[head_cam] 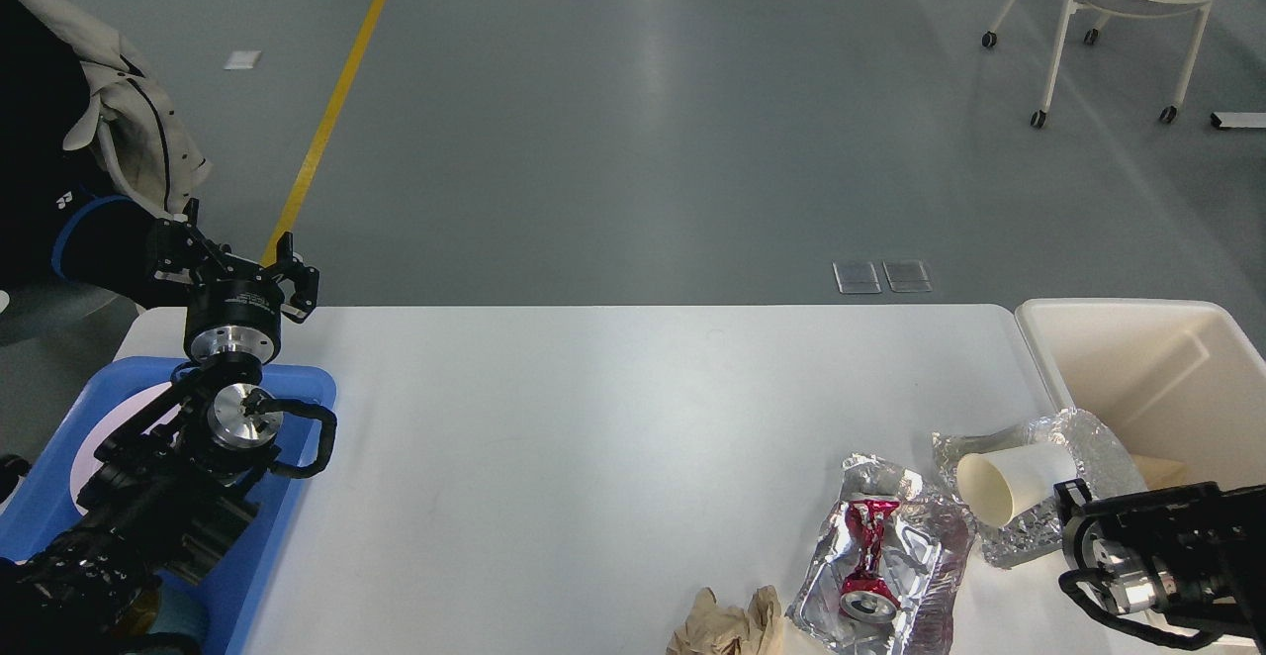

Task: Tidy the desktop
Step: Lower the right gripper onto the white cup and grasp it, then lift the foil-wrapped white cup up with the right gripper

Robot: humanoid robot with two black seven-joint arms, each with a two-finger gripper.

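The desktop (593, 437), a wide white surface, is filling the lower half of the head view, with grey floor lying beyond its far edge. At its left end a blue tray (287, 536) is sitting under the left arm, whose claw (235, 264) is hanging above the far left corner with its fingers spread wide and gripping nothing. At the right end a cream bin (1137, 358) is standing against the surface's edge. Near it a white paper cup (1009, 482) is lying on its side on a crumpled foil sheet (1098, 447), its mouth facing left. Just left of that, a crushed red can (865, 566) is resting on a second foil sheet (925, 576), and brown crumpled paper (727, 625) is lying at the near edge. The right claw (1066, 497) is sitting right beside the cup's base; I cannot tell how wide it is standing.
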